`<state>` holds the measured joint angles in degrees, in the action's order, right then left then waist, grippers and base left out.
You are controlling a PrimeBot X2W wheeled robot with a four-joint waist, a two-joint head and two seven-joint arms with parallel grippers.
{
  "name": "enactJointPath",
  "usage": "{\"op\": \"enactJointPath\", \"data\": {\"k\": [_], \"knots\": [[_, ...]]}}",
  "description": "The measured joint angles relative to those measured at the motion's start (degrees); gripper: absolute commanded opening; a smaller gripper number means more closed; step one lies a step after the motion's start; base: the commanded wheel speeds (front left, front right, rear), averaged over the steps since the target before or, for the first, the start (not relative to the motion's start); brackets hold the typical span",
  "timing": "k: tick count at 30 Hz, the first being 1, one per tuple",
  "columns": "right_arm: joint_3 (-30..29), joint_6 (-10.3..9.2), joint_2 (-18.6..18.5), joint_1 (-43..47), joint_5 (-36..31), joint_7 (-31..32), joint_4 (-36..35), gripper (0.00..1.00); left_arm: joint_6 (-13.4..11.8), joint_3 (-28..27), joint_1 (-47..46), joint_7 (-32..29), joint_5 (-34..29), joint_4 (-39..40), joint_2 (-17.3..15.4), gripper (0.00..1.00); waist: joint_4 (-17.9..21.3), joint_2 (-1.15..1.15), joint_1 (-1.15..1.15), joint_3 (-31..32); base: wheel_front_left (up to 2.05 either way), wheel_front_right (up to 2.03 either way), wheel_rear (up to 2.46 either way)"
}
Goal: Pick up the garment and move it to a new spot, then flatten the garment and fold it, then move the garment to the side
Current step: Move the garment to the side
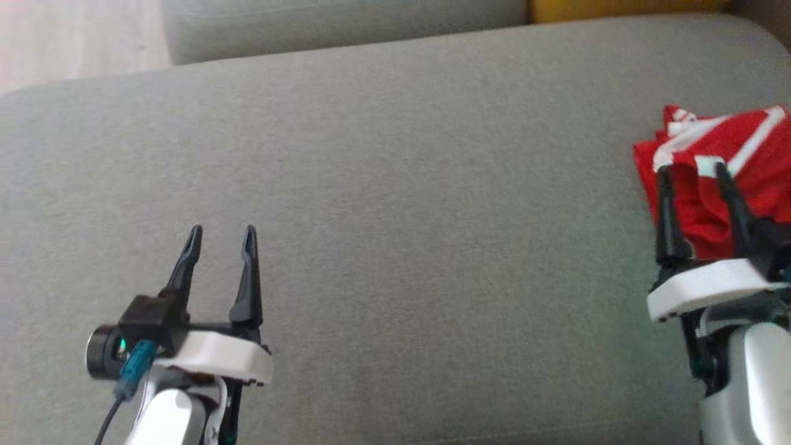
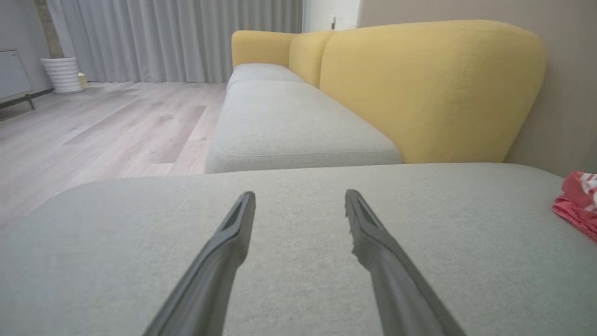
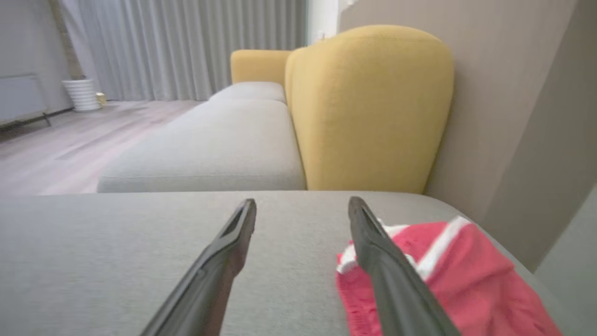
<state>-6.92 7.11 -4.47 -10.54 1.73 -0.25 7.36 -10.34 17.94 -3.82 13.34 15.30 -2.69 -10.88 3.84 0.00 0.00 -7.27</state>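
Wooden floor, pale and planked, spreads out to our left, and grey curtains hang along its far side. Next comes the grey sofa seat that we lean over, broad and lightly textured, with a second grey seat beyond it. A yellow backrest rises behind that second seat, against a beige wall. A white ribbed planter stands on the floor near the curtains.

On the seat, far over on our right, lies the red garment with white stripes, bunched into a small folded heap near the cushion's right edge.

Our right gripper sits at the near edge of that heap with its two dark fingers spread wide. From the right wrist, one finger crosses the garment's edge and the other stands over bare grey fabric; the cloth is not clamped between them. We cannot tell whether a finger touches it.

Our left gripper is over bare cushion at the lower left, well apart from the garment, its fingers likewise parted.
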Motion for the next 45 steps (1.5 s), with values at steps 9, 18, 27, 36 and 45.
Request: {"op": "enactJointPath", "data": {"k": [9, 18, 27, 36, 45], "knots": [[5.0, 0.0, 1.3, 6.3, 1.4, 1.4, -7.4, 1.0, -2.3, -2.0, 4.2, -1.2, 0.6, 0.4, -1.6, 1.0, -5.3, 0.0, 0.0, 4.3, 0.0, 0.0, 0.0], [4.8, 0.0, 1.8, 14.3, 2.6, 3.7, -9.8, 1.0, -2.3, -1.4, 8.5, -3.3, 1.5, 1.0, -2.7, 1.0, -7.0, 0.0, 0.0, 8.3, 0.0, 0.0, 0.0], [4.3, 0.0, 1.9, 18.5, 3.9, 4.8, -12.6, 1.0, -2.6, -0.4, 10.1, -4.7, 1.4, 1.7, -3.6, 1.0, -6.7, 0.0, 0.0, 10.0, 0.0, 0.0, 0.0], [4.3, 0.0, 1.9, 19.5, 6.7, 4.8, -13.2, 1.0, -2.9, -0.4, 10.9, -4.7, 1.4, 2.4, -4.0, 1.0, -6.1, 0.0, 0.0, 10.3, 0.0, 0.0, 0.0], [4.3, 0.0, 1.9, 19.5, 7.9, 4.8, -13.1, 1.0, -3.4, -0.3, 10.9, -4.7, 1.5, 2.5, -4.4, 1.0, -5.8, 0.0, 0.0, 10.4, 0.0, 0.0, 0.0]]}}
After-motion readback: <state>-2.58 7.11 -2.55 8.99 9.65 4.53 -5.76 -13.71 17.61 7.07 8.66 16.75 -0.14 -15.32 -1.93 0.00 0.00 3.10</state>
